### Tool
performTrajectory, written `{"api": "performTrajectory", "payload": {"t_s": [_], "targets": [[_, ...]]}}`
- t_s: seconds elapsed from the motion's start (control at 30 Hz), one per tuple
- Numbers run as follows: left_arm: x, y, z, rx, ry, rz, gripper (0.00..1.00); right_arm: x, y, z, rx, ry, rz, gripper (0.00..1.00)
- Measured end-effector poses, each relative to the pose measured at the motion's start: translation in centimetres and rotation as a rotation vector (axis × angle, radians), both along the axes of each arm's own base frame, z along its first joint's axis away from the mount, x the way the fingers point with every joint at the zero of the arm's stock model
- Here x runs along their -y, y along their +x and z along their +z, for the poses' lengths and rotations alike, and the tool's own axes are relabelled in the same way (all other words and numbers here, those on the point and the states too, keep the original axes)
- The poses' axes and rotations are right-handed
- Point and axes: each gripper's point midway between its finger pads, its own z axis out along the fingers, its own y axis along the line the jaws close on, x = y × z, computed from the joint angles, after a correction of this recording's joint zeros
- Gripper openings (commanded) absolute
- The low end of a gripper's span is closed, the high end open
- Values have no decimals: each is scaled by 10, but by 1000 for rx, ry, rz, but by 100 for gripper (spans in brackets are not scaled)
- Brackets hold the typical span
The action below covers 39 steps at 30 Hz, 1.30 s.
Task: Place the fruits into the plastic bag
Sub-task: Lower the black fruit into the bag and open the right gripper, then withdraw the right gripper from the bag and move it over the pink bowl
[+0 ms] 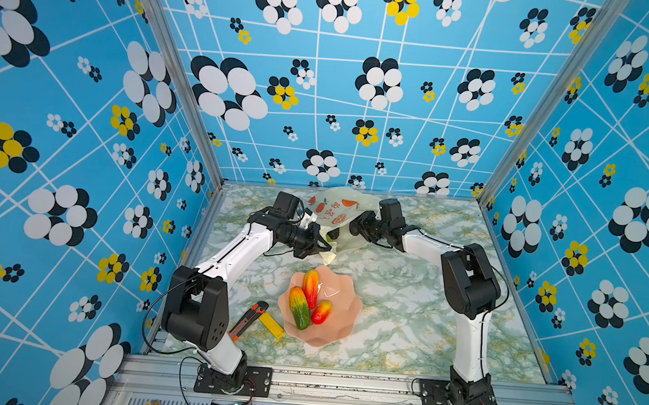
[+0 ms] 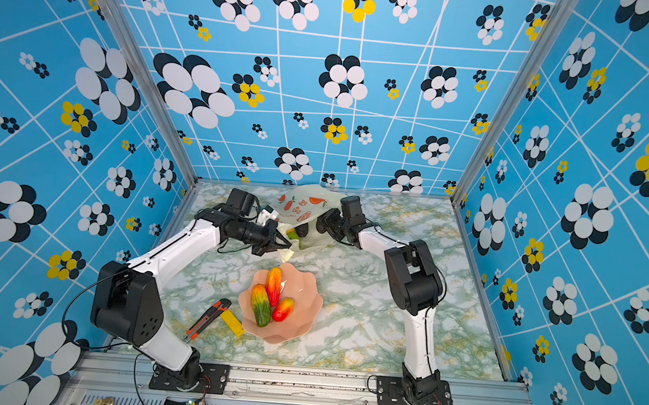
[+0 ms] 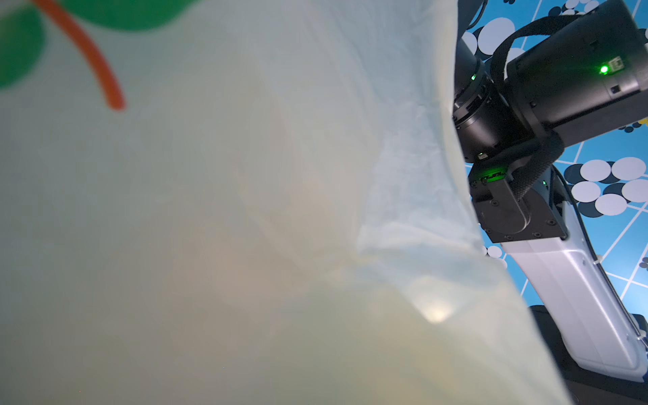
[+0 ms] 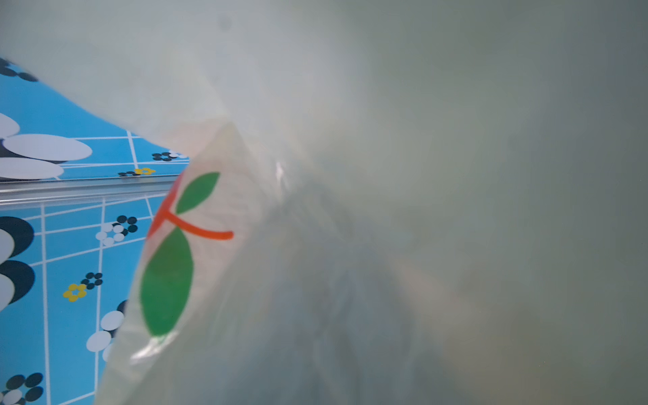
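While clamped shut on the lower rim of the one plastic bag (image 1: 338,208), left hand (image 1: 323,247) a little below frame centre. Against the bag's right side, right hand (image 1: 354,228); cannot tell whether open. Lower on counter (image 1: 405,314): one pink bowl (image 1: 340,323) holding three fruits (image 1: 310,292); leftward, one utility knife (image 1: 248,319), one yellow block (image 1: 272,325).

A robot test cell in a lab: 3 blue walls printed with black, white and yellow flowers (image 1: 365,38), silver aluminium frame posts (image 1: 178,72), a green-veined marble-patterned tabletop (image 1: 405,314), and 2 white-and-black robot arms (image 1: 233,255) bolted to a slotted metal rail (image 1: 341,380).
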Motion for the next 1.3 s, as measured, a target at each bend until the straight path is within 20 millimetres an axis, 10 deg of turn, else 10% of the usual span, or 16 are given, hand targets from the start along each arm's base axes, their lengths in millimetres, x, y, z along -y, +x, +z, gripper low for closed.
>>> {"api": "performTrajectory", "payload": {"t_s": [0.2,0.43,0.83,1.3], "targets": [[-2,-1,7,26,2,7,0,3,6,-5,-10,8,-27,57],[-3,-2,5,20,7,15,0,3,12,-7,-23,20,-56,86],[-3,-2,5,20,10,16,0,-5,21,-1,11,78,-45,85],[-11,5,-3,9,17,29,0,-12,-69,82,141,87,151,85]]}}
